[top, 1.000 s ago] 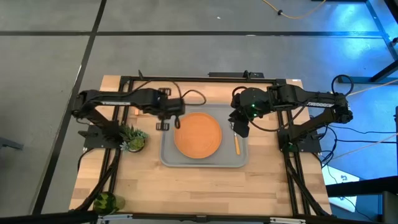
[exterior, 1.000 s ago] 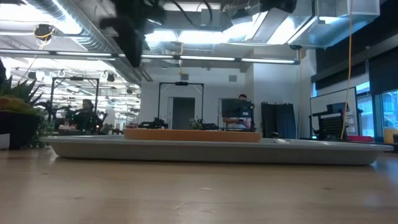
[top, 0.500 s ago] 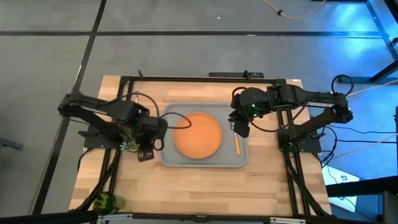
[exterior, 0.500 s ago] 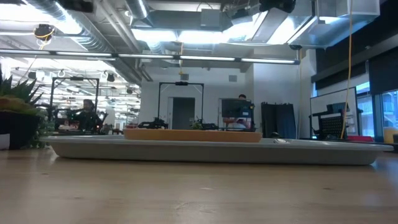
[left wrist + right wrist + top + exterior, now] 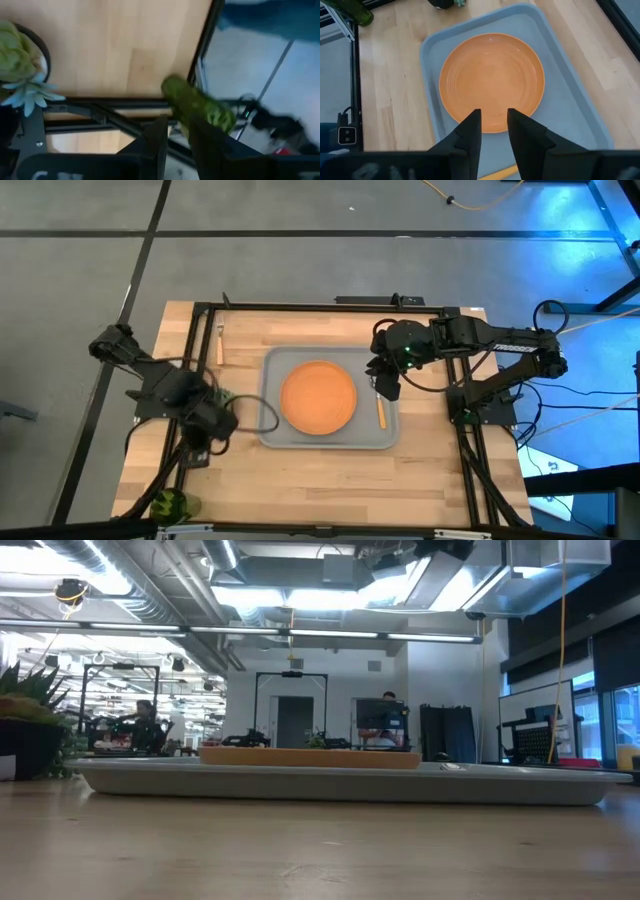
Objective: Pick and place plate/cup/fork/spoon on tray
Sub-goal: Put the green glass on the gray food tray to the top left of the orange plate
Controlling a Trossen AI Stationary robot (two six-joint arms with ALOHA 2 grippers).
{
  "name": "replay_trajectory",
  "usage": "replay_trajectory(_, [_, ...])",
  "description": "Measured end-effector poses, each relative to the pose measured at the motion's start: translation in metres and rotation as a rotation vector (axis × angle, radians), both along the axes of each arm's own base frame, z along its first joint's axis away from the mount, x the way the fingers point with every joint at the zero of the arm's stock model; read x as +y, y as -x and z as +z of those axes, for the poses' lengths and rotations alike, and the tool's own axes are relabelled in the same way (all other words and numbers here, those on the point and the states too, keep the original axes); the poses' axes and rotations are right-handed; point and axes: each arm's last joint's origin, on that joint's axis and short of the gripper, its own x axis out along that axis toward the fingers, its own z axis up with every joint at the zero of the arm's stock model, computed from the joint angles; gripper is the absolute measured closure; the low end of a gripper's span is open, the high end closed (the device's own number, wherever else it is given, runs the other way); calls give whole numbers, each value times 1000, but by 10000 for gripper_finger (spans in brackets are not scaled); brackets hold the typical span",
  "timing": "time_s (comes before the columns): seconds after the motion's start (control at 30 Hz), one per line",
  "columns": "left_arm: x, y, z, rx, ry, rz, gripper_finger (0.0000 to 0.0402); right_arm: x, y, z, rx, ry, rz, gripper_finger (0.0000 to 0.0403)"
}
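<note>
The orange plate (image 5: 318, 397) lies flat in the middle of the grey tray (image 5: 272, 430). One orange-handled utensil (image 5: 380, 411) lies on the tray's right side, its head hidden under my right gripper (image 5: 385, 387). That gripper hangs open above the tray's right edge. A second utensil (image 5: 219, 345) lies on the wood at the far left. Fork or spoon, I cannot tell for either. The green cup (image 5: 170, 503) sits at the near left corner. My left gripper (image 5: 194, 458) hovers open between tray and cup, and the cup (image 5: 199, 104) shows beyond its fingers.
A small potted plant (image 5: 15, 60) stands left of the tray, mostly under my left arm in the high view. Black frame rails (image 5: 200, 320) run along the table's left, far and right sides. Bare wood (image 5: 330, 480) lies in front of the tray.
My left gripper has swung from the tray's far left corner toward the table's near left, passing over the plant and turning toward the cup. Nothing is between its fingers. The right arm, the plate and the tray have stayed still.
</note>
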Motion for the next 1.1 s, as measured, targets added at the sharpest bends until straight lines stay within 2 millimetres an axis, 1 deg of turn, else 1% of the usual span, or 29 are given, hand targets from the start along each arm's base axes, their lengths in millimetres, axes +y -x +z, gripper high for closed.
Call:
replay_trajectory(0.2, [-26,22,0,-39,-18,-193,329,0,0,0,-1,1,1,304])
replay_trajectory(0.33, [-42,35,0,-78,-53,-229,329,0,-1,1,-10,1,1,304])
replay_trajectory(0.53, [-68,46,0,-229,-46,-281,329,0,-1,1,-14,1,1,304])
replay_trajectory(0.67, [-87,53,-7,-226,-52,-321,329,0,-1,1,-14,1,1,304])
replay_trajectory(0.9, [-113,54,-30,-181,-124,-394,329,0,-1,1,-15,-1,-1,304])
replay_trajectory(1.1, [-123,50,-41,-164,-159,-416,329,0,-1,1,-15,-2,-3,304])
